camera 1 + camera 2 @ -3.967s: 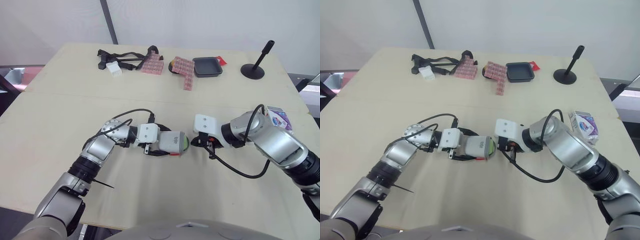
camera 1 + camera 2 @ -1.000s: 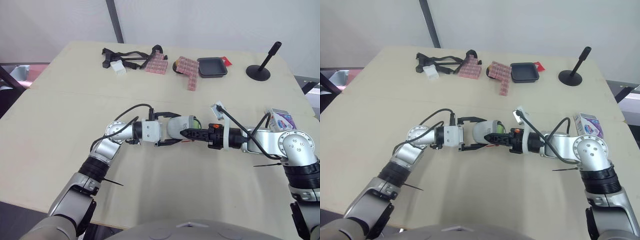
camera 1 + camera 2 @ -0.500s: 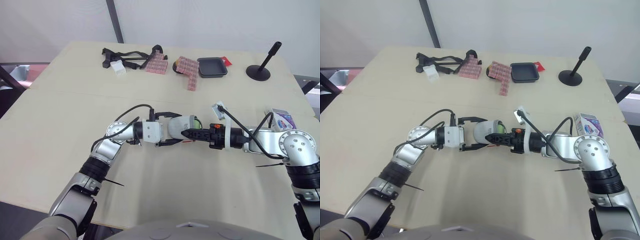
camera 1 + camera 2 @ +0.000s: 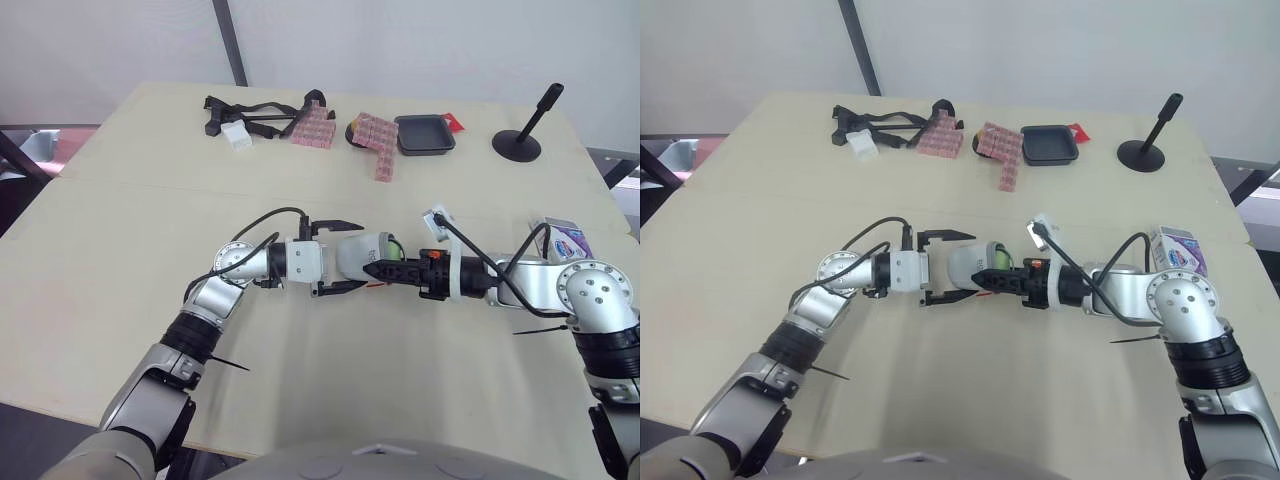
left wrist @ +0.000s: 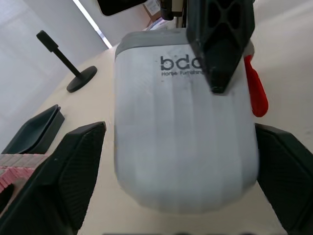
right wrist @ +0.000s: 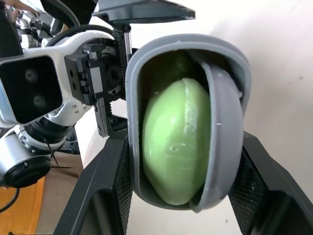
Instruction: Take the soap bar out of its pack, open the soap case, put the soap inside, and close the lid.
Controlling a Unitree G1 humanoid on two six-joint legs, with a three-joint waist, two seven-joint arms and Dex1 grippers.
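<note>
"Left eye view: where's the grey plastic soap case point(image 4: 356, 256)?"
"Between the left gripper's point(image 4: 352, 257) wide-spread fingers, not touching them."
"Right wrist view?"
"There the right gripper's point(image 6: 185, 152) fingers clamp it; green oval soap bar point(image 6: 176, 142) inside, lid point(image 6: 224, 142) ajar."

Along the far edge of the tabletop point(image 4: 120, 230) lie tangled black straps point(image 4: 250, 112) with a small white block point(image 4: 236, 137), two pink checkered packs point(image 4: 312, 127) and a shallow black tray point(image 4: 424, 134). A black stand point(image 4: 518, 143) rises near the far right corner.
</note>
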